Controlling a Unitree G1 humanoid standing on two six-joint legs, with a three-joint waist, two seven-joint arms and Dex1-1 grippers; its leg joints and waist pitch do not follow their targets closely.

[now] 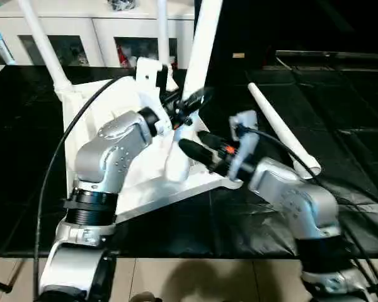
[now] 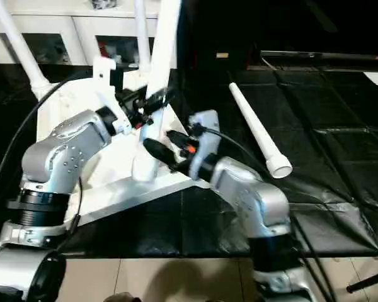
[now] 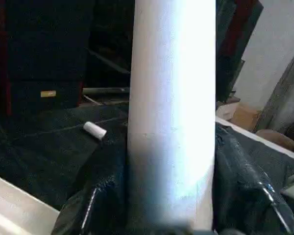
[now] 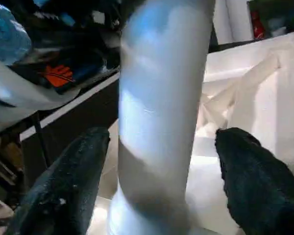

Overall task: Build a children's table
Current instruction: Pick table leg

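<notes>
- Silver forearms framed the work; beyond them the white plastic rectangular tabletop lay ribbed underside up on the black-covered work table, broad, stiff and probably light.
- Rising from its near corner socket, the long white tapered tube leg looked smooth and likely slippery; low, near the socket, seemed the best hold.
- Loose, a second white tube leg lay on the cover, apart.
- Left gripper clasped the upright leg.
- Right gripper straddled it lower, fingers clear of the tube.
</notes>
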